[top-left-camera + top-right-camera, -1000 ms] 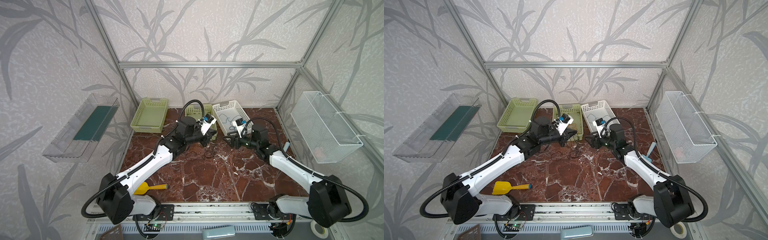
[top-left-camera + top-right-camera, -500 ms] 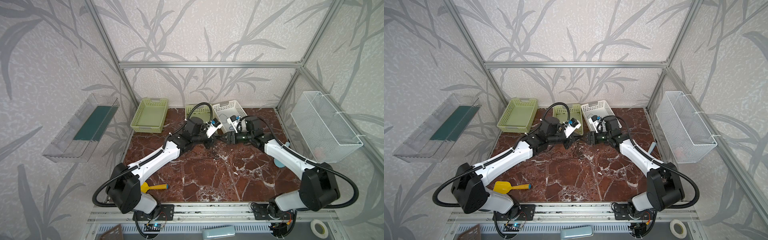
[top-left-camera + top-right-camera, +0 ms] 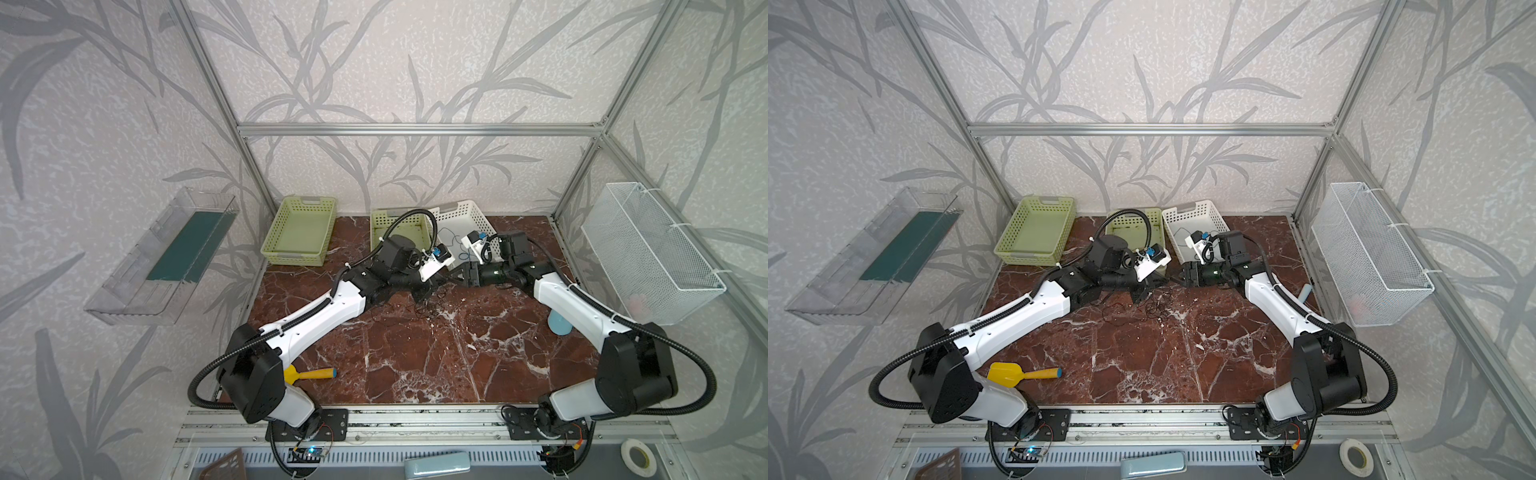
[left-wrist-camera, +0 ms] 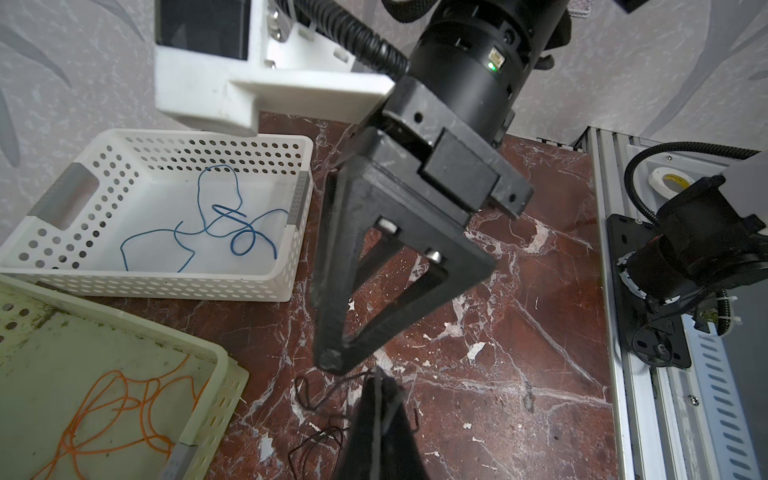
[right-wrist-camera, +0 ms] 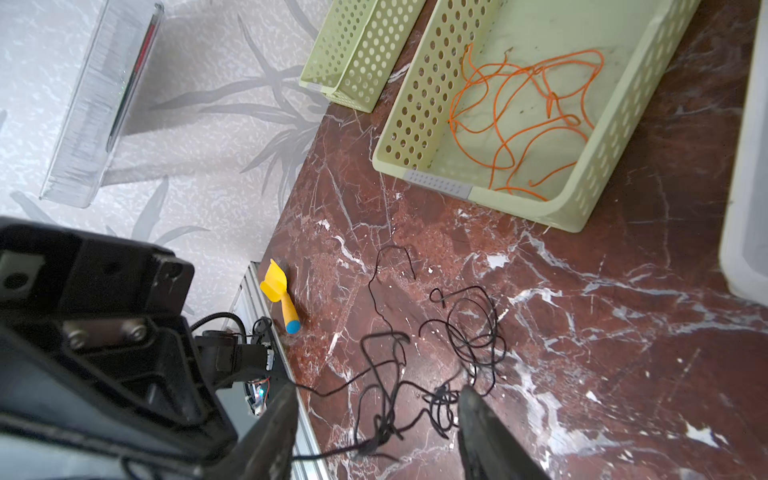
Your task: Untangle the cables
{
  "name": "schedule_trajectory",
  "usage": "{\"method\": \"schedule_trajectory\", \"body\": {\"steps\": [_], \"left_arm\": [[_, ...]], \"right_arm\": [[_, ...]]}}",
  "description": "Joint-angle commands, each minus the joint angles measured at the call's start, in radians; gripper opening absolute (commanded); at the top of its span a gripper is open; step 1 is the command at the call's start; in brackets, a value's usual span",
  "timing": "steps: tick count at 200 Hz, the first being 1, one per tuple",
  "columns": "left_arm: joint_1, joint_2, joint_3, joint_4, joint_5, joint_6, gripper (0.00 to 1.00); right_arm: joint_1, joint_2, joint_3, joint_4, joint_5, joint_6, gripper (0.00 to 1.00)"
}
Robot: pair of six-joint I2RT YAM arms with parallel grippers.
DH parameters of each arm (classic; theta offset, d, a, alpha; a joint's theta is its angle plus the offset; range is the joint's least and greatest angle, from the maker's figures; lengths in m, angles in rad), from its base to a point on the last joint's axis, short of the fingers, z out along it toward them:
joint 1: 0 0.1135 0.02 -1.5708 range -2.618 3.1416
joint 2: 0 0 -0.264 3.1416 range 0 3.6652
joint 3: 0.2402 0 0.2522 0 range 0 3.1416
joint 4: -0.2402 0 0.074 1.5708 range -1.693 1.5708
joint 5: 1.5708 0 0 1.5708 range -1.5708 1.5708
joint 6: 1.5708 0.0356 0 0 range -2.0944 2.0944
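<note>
- The dark cables [image 5: 469, 332] lie tangled on the red marble bench [image 3: 415, 353], far of centre and just near of two baskets; in both top views they are made out only as faint scribbles
- The left fingers [image 4: 376, 424] are pressed fully together, and one of the dark cables is seen running from their tips in the left wrist view; the right wrist view hides this grip
- The right fingers [image 5: 278, 424] are set about half apart, straddling the knot of the tangle with nothing gripped; this gap is shown by the right wrist view alone
- A blue cable [image 4: 216, 216] is shown coiled in the white basket [image 4: 166, 286] by the left wrist view
- Orange cables [image 5: 519, 112] are shown in the green basket [image 5: 436, 183] by the right wrist view
- A yellow scoop [image 3: 1005, 372] is seen near left on the bench
</note>
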Motion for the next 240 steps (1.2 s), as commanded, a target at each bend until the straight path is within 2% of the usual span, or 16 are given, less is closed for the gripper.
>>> {"method": "schedule_trajectory", "body": {"steps": [1,21,83,133,177,240], "left_arm": [[-0.004,0.013,0.024,-0.006,0.01,0.03,0.0],[-0.009,0.024,0.035,-0.015,0.019,0.035,0.0],[-0.032,0.053,0.056,-0.032,0.033,0.061,0.0],[-0.044,0.074,0.072,-0.029,0.057,0.064,0.0],[-0.055,0.078,0.078,-0.027,0.06,0.071,0.0],[-0.058,0.087,0.09,-0.033,0.064,0.085,0.0]], "right_arm": [[-0.041,-0.063,-0.03,-0.039,-0.032,-0.058,0.58],[-0.09,-0.078,-0.066,0.032,-0.078,0.01,0.57],[-0.073,-0.023,-0.028,0.02,-0.094,0.102,0.6],[-0.016,0.045,0.007,-0.093,-0.114,0.023,0.61],[-0.012,0.088,0.026,-0.193,-0.116,-0.062,0.62],[0.016,0.137,0.013,-0.19,-0.116,-0.08,0.6]]}}
